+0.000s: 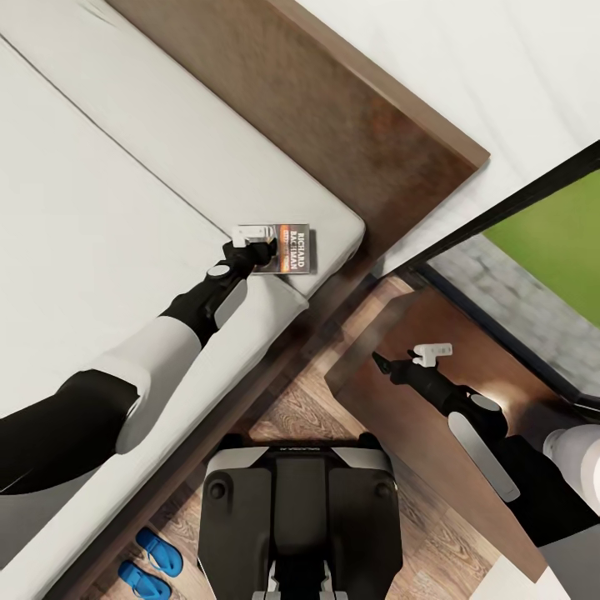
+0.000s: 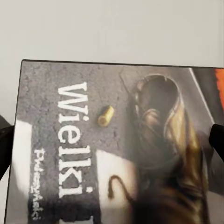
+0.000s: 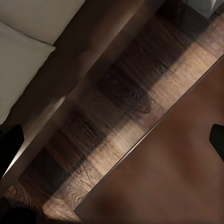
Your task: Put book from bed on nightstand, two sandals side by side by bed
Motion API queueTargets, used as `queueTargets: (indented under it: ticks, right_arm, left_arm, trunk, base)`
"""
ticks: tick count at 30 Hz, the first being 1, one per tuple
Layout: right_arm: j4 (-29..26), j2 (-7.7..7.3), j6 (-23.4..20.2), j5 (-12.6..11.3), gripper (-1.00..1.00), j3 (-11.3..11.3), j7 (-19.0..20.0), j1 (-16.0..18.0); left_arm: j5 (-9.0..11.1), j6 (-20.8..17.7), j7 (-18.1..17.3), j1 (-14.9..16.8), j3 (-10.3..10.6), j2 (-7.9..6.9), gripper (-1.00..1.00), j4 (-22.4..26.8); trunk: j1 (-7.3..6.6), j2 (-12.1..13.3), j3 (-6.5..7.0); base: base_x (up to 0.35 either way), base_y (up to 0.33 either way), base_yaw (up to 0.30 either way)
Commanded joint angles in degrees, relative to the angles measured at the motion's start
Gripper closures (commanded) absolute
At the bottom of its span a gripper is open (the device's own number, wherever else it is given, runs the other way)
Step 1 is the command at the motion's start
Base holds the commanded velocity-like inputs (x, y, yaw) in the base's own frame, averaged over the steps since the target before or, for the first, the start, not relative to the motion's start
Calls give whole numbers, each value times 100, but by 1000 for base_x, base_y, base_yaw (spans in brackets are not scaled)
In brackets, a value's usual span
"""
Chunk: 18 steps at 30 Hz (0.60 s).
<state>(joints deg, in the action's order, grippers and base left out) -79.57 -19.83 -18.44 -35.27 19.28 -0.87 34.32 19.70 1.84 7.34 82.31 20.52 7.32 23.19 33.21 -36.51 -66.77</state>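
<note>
My left claw (image 1: 250, 242) hangs spread wide over the book (image 1: 283, 247) at the mattress's (image 1: 125, 167) corner by the headboard; my right claw (image 1: 417, 357) hovers released above the nightstand (image 1: 400, 417).

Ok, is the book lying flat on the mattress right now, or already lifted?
Flat, it seems. The book rests cover-up at the corner of the bed, the left gripper open at its edge. Any slight lift: cannot tell.
</note>
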Motion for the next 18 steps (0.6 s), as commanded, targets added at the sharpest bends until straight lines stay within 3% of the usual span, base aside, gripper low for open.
queueTargets:
  ticks: [1,18]
  right_arm:
    - [-8,-4,-19,-32,-100,6,-9,3]
    - [-7,-6,-19,-32,-100,6,-9,5]
  left_arm:
    - [87,18,31,-1,77,-1,-100,-280]
    - [78,18,31,-57,84,66,-100,-269]
  trunk:
    - [4,-4,-4]
    - [4,-4,-4]
  base:
    - [0,0,0]
    - [0,0,0]
